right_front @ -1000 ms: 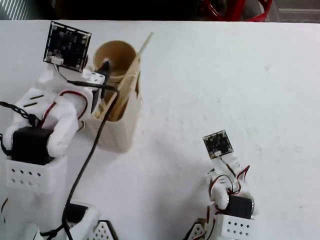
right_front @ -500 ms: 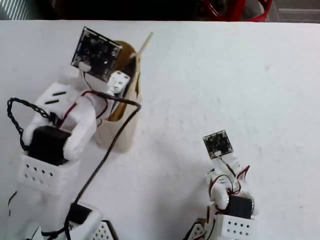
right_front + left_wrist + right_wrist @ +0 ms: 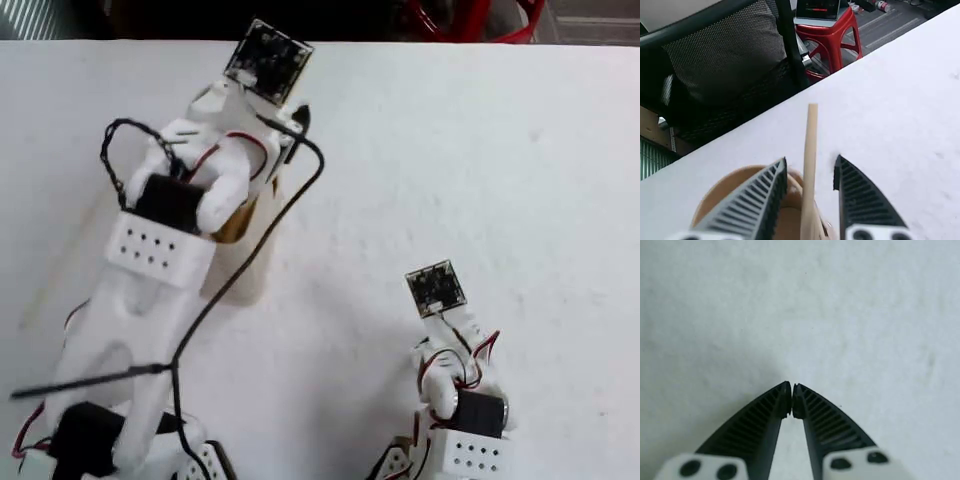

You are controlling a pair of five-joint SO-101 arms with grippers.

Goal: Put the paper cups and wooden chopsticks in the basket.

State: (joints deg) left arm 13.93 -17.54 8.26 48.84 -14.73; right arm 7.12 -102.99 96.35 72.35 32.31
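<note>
Wooden chopstick between parted left jaws

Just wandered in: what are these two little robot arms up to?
The left gripper is open above the basket, with its jaws on either side of a wooden chopstick but not gripping it. The chopstick stands up next to a paper cup, and both appear to sit in the basket, which that arm mostly covers. The right gripper is shut over the bare table and holds nothing.
</note>
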